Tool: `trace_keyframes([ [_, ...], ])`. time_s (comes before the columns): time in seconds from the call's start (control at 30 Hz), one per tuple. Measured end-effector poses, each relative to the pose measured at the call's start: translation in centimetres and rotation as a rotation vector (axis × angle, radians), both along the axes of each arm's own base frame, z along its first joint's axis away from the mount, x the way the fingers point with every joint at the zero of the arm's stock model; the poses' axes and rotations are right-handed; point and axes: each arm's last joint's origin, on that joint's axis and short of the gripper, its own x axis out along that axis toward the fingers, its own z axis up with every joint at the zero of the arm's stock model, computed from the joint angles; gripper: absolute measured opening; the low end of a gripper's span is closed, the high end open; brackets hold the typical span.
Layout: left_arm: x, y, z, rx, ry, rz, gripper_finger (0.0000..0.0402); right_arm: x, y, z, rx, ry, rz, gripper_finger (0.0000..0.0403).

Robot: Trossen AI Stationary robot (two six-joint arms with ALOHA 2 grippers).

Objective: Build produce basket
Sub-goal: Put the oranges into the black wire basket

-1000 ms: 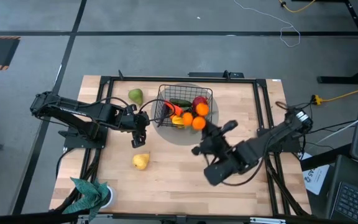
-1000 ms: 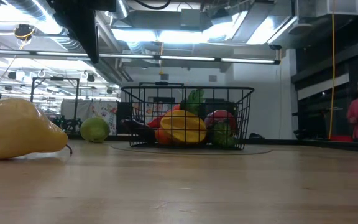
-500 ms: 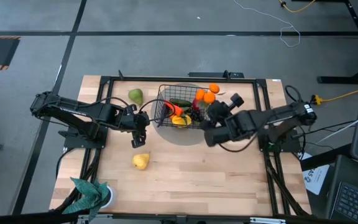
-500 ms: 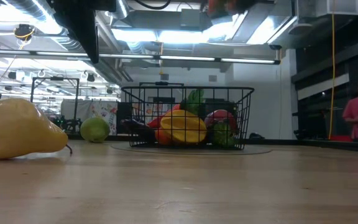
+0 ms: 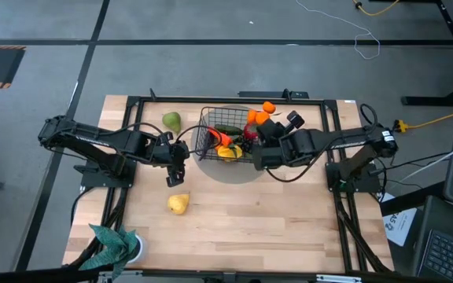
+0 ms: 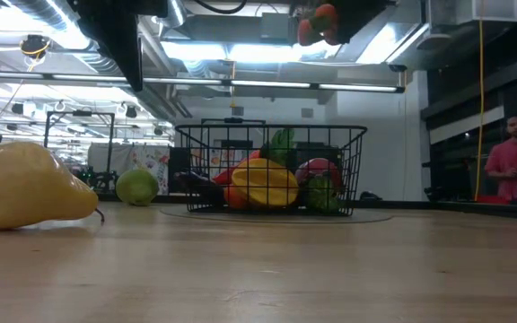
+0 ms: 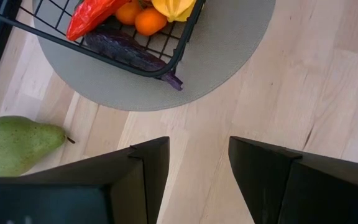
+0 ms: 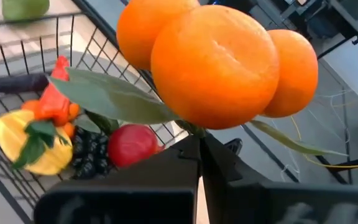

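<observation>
Holding oranges [image 8: 219, 68] above basket [image 5: 211, 126]

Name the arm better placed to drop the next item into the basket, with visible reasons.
Right. The right gripper is shut on the orange cluster, held above the basket. The left gripper is open, empty, beside the basket.
</observation>
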Motion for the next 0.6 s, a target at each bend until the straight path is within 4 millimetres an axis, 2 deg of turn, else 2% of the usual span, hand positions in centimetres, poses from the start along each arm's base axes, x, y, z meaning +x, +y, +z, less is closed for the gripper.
trace_keyframes([
  [0.43, 0.0, 0.0, 0.0, 0.0, 0.0, 0.0, 0.0154, 1.2, -1.3, 0.1, 0.055, 0.024, 0.072, 0.0003],
  [0.6, 0.0, 0.0, 0.0, 0.0, 0.0, 0.0, 0.0154, 1.6, -2.1, 0.1, 0.12, 0.023, 0.098, 0.0051],
])
